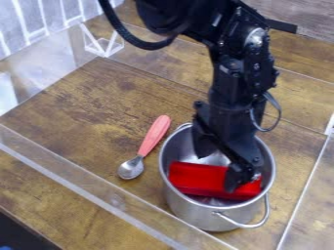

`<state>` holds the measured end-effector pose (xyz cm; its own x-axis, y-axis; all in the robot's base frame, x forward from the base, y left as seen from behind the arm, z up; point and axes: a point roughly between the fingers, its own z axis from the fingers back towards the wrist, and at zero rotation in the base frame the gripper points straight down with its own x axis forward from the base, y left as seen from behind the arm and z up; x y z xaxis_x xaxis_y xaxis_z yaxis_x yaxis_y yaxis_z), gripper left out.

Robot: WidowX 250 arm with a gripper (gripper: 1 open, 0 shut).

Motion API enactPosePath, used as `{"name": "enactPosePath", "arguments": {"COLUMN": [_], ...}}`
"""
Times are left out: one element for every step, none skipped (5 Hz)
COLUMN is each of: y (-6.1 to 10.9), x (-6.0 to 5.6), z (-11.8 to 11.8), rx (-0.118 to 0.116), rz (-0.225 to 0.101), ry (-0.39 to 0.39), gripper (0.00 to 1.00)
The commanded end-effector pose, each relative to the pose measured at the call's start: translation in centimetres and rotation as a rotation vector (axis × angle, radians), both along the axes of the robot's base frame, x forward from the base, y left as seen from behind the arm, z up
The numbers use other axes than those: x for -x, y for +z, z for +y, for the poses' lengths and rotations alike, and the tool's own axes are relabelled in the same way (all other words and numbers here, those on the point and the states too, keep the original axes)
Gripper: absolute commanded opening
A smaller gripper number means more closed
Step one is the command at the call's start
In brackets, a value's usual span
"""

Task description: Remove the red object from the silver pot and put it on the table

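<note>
The silver pot [209, 210] stands on the dark wood table [92, 107] at the front right. Inside it lies the red object [200, 179], a bright red block resting against the pot's front wall. My gripper [225, 166] hangs from the black arm straight down into the pot, just behind and right of the block. Its jaws stand open, one finger [243, 177] low beside the block's right end. Nothing is held.
A metal spoon with a pinkish-red handle [146, 145] lies on the table just left of the pot. Clear acrylic walls [78, 181] run along the front and left edges, and a clear triangular stand [102, 41] sits at the back left.
</note>
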<state>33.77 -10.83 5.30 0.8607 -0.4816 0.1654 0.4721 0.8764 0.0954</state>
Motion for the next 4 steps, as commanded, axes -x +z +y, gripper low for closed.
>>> {"name": "enactPosePath", "arguments": {"y": [1.3, 0.9, 0.3, -0.3], "x": [-2.3, -2.4, -2.5, -1.9], "z": [-0.6, -1.7, -2.6, -2.4], "rx": [0.019, 0.028, 0.038, 0.051], "rz": [-0.073, -0.09, -0.09, -0.094], "ry": [-0.044, -0.067, -0.076, -0.097], "gripper": [1.0, 1.0, 0.0, 0.0]}}
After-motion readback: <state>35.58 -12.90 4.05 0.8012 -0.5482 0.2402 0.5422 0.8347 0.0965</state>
